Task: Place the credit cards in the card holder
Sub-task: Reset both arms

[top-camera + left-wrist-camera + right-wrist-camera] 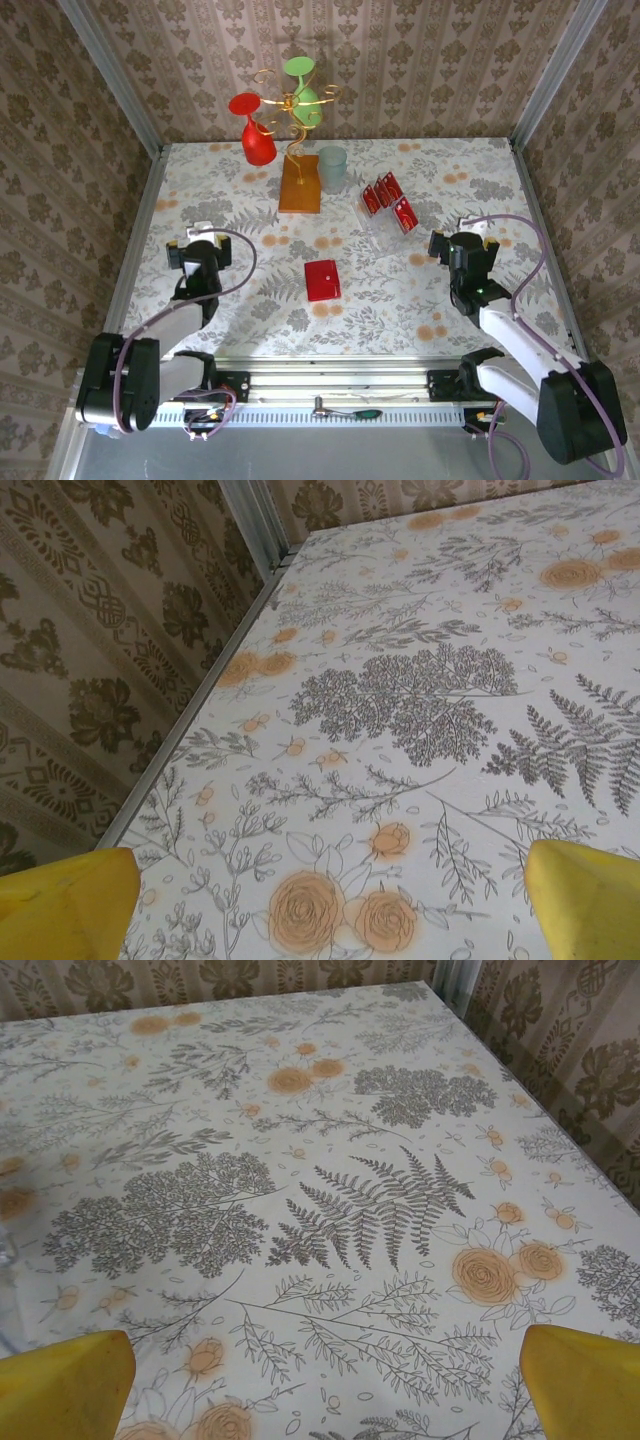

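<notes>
The card holder (pixel 322 280) is a flat red wallet lying closed on the flowered tablecloth at the centre. Several red credit cards (pixel 385 203) stand in a clear plastic tray (pixel 372 228) behind it and to the right. My left gripper (pixel 200 234) hovers at the left, well apart from the wallet. Its yellow fingertips (pixel 65 900) stand wide open over bare cloth, with nothing between them (pixel 325 920). My right gripper (pixel 466 234) sits right of the tray, open too, and its fingertips (pixel 585 1380) frame empty cloth (pixel 322 1400).
At the back stands a gold wire stand on an orange-brown base (pixel 300 185), carrying a red glass (pixel 257 140) and a green glass (pixel 303 95). A pale cup (pixel 332 168) is beside it. Wallpapered walls with metal rails (pixel 135 245) enclose the table.
</notes>
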Motion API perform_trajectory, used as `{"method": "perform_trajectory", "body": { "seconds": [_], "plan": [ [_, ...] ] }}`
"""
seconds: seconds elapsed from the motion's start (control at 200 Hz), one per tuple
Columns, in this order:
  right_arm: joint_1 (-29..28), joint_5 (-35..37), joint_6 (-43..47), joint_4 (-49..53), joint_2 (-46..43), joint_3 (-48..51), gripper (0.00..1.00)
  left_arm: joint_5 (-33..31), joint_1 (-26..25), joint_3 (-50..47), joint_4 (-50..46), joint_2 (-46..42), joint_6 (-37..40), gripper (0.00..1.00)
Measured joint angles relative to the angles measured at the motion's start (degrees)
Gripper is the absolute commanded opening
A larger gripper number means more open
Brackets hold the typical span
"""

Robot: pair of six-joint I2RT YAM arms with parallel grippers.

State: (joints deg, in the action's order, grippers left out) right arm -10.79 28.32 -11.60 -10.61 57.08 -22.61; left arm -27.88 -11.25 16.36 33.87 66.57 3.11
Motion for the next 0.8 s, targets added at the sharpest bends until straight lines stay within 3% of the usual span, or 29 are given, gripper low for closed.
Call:
{"method": "perform_trajectory", "body": {
  "seconds": [0.35, 0.63, 0.8],
  "plan": [
    [5.0, -6.8, 3.7, -16.1, 10.4, 2.9, 1.00, 5.8, 4.3, -0.1, 10.7, 7.8, 0.6, 1.00],
    [8.7, -16.6, 7.1, -27.3, 17.6, 3.1, 1.00, 11.9, 7.6, 1.0, 16.7, 16.4, 0.1, 1.00],
    [9.2, -19.6, 7.4, -40.4, 26.1, 5.0, 1.00, 15.2, 7.5, 1.8, 20.6, 22.0, 0.4, 1.00]
  ]
}}
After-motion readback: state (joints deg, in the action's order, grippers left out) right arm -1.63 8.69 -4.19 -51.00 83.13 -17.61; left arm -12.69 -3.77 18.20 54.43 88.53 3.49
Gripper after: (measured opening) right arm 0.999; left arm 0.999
